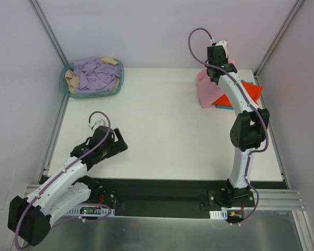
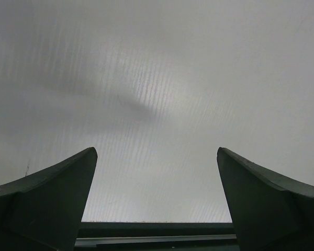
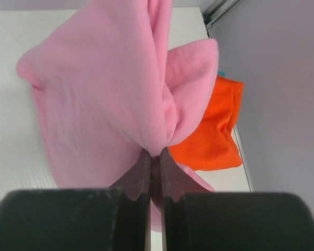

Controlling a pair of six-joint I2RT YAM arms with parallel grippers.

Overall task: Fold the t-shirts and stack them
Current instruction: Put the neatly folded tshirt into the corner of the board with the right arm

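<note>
Fabric of the pink t-shirt (image 3: 104, 89) is pinched between the closed fingers of the right end effector (image 3: 156, 157), at the far right corner of the worktop (image 1: 162, 120), just beside the orange-red t-shirt (image 3: 214, 136). The left end effector (image 2: 157, 204) is held open above the near left of the worktop.

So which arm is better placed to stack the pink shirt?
Right: the right gripper is shut on the pink t-shirt, by the orange t-shirt; the left gripper is open, far off.
</note>
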